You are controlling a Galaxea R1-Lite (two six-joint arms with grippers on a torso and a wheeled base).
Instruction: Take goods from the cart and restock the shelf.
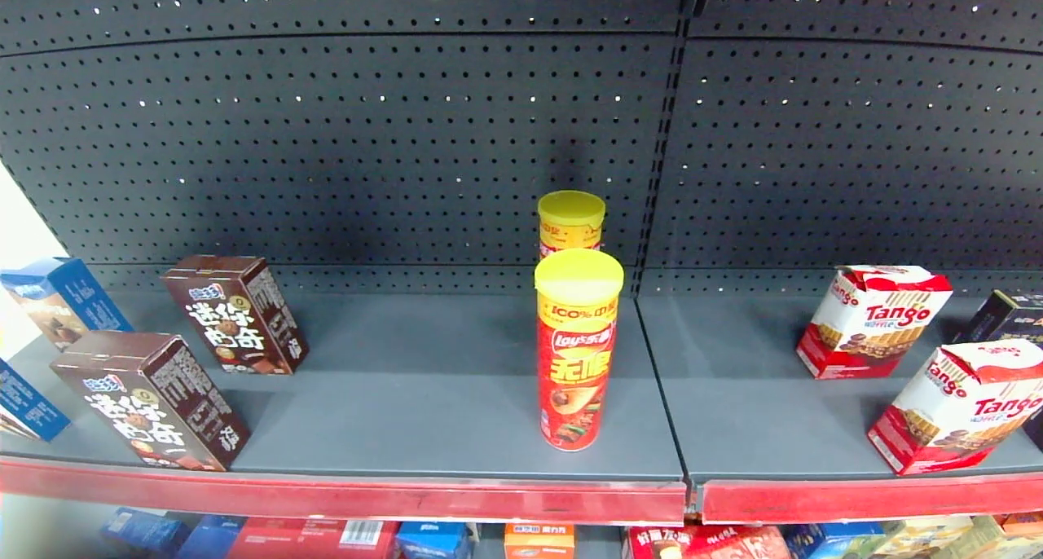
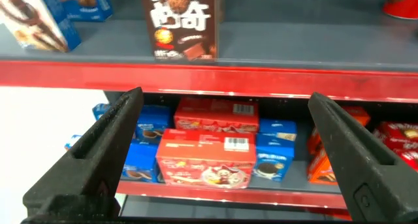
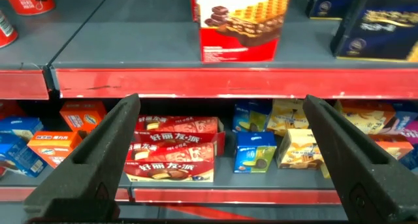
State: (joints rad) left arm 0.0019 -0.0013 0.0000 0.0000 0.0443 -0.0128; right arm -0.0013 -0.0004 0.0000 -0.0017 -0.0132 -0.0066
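Observation:
Two red chip cans with yellow lids stand upright on the grey shelf [image 1: 424,396], one at the front [image 1: 574,351] and one behind it [image 1: 570,223]. Brown biscuit boxes [image 1: 155,400] stand to their left and red-and-white wafer boxes [image 1: 953,404] to their right. My left gripper [image 2: 222,165] is open and holds nothing, in front of the shelf's red edge [image 2: 261,83], below a brown box [image 2: 181,21]. My right gripper [image 3: 225,159] is open too with nothing between its fingers, below a wafer box [image 3: 240,21].
Blue boxes [image 1: 57,294] stand at the shelf's far left and dark boxes [image 1: 1006,314] at its far right. The lower shelf holds red, blue, orange and yellow boxes [image 3: 173,152]. Bare shelf surface lies on either side of the cans.

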